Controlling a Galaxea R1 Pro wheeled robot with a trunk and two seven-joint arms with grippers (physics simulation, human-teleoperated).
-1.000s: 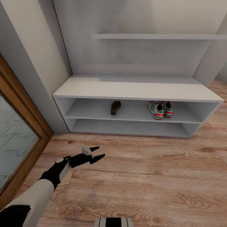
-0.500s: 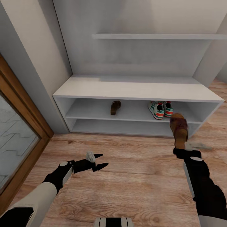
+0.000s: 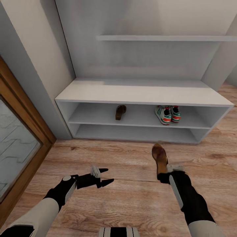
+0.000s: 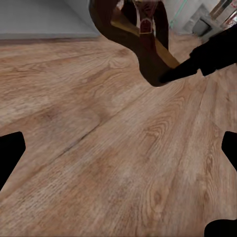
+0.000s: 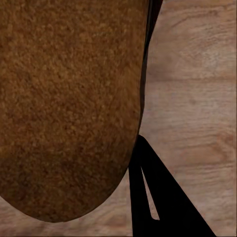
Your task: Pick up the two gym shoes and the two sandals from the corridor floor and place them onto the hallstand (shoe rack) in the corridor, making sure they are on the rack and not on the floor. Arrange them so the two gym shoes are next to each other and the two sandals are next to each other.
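From the head view the right gripper (image 3: 162, 173) is clamped on a brown leather slip-on sandal (image 3: 160, 156), held over the light wood-plank corridor floor (image 3: 131, 197). Its wrist camera adds the grainy sole (image 5: 69, 103) up close. The left gripper (image 3: 106, 175) hangs with fingers apart, holding nothing. The pale grey hallstand (image 3: 144, 93) has the other brown sandal (image 3: 120, 112) plus both cream-white green-striped gym shoes (image 3: 168, 114) on its middle tier.

left end effector (image 3: 104, 176) hung low with fingers spread apart; right end effector (image 3: 162, 174) reached forward, clamped on a sandal (image 3: 159, 157).
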